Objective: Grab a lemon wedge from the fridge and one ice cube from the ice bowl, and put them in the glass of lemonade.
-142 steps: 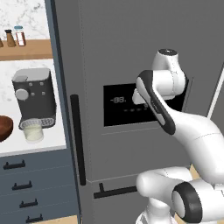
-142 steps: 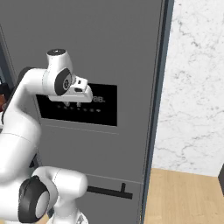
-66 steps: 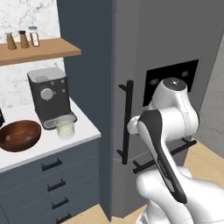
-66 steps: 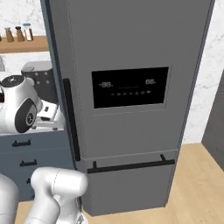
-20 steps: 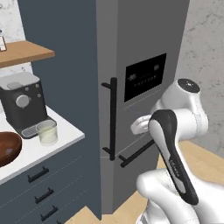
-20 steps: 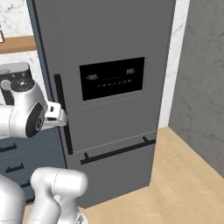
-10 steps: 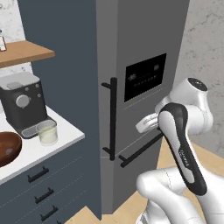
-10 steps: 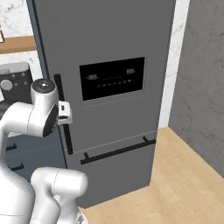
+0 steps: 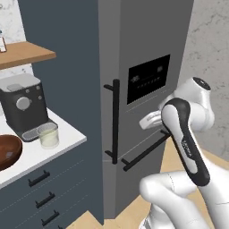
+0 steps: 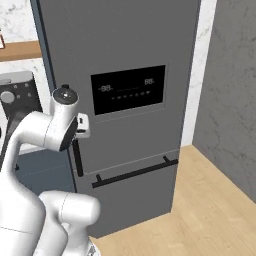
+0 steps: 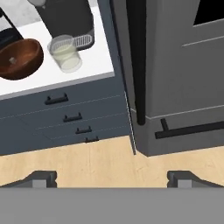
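Hand view: gripper (image 11: 111, 177) spread apart, facing smooth grey fridge (image 11: 175, 65), round wooden ice bowl (image 11: 19, 59).

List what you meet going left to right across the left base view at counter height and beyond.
ice bowl → coffee machine → glass of lemonade → the fridge's vertical handle → fridge display panel → the arm's raised white hand.
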You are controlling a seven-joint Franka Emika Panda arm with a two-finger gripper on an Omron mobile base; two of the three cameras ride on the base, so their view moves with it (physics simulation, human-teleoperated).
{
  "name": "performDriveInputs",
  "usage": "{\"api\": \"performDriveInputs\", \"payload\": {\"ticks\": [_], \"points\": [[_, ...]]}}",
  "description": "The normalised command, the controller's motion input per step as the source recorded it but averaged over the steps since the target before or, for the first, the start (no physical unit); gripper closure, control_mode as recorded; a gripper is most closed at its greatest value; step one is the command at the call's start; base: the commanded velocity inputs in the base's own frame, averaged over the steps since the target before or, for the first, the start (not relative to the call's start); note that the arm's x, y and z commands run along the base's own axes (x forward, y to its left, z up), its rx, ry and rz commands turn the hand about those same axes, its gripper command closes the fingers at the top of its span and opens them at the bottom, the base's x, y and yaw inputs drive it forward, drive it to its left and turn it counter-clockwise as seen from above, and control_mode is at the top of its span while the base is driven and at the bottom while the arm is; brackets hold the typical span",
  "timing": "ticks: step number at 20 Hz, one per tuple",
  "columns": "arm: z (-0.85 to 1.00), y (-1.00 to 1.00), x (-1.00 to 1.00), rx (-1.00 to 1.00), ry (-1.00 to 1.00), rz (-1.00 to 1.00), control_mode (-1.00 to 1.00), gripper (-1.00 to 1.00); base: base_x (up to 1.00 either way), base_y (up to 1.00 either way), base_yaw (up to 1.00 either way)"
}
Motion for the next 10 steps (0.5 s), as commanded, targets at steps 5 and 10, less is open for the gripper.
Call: {"api": "performDriveInputs", "payload": {"ticks": [5,10], "points": [[-0.32,0.07,1.00,0.01,-0.07,-0.01,-1.00,-1.00,0.00,0.00,0.00],[-0.33,0.53,1.00,0.00,-0.04,-0.12,-1.00,-1.00,0.00,0.00,0.00]]}}
